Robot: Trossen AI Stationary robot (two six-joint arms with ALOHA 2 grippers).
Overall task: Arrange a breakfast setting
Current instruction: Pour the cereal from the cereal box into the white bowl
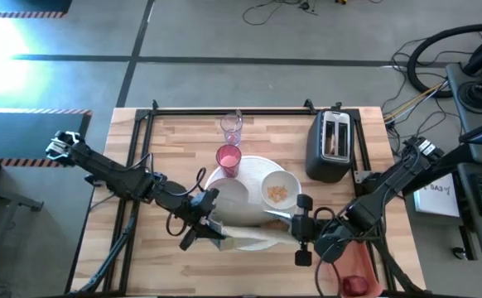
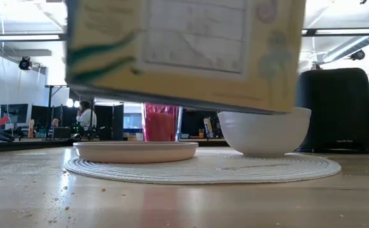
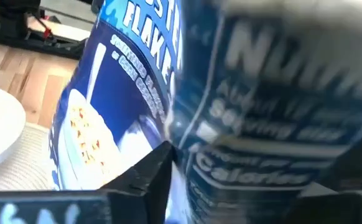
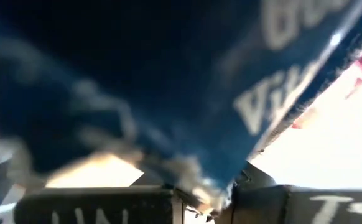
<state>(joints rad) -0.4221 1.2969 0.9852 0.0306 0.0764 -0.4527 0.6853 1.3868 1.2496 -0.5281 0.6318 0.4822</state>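
From above, the left pincer (image 1: 210,230) and the right pincer (image 1: 301,238) meet at opposite ends of a cereal box (image 1: 253,234), which lies across the near edge of the large white round placemat (image 1: 253,165) on the wooden counter (image 1: 175,141). The small white bowl (image 1: 280,189) with cereal in it sits on the placemat's right side, the smaller pale plate (image 1: 228,194) on its left, the pink tumbler (image 1: 228,158) at its far rim and the clear glass (image 1: 231,126) just beyond. The black toaster (image 1: 330,145) stands to the right, and an orange-red tray (image 1: 359,269) lies near the right arm.

At counter height, the box (image 2: 184,50) hangs tilted above the woven placemat (image 2: 203,170), clear of the pale plate (image 2: 135,151) and the bowl (image 2: 264,131).

The left wrist view shows the box's blue printed side (image 3: 231,106) close against a dark finger (image 3: 147,177); whether the left pincer is clamped or slightly apart I cannot tell.

The right wrist view shows the box's corner (image 4: 199,168) pinched at the right pincer, apparently closed on it.
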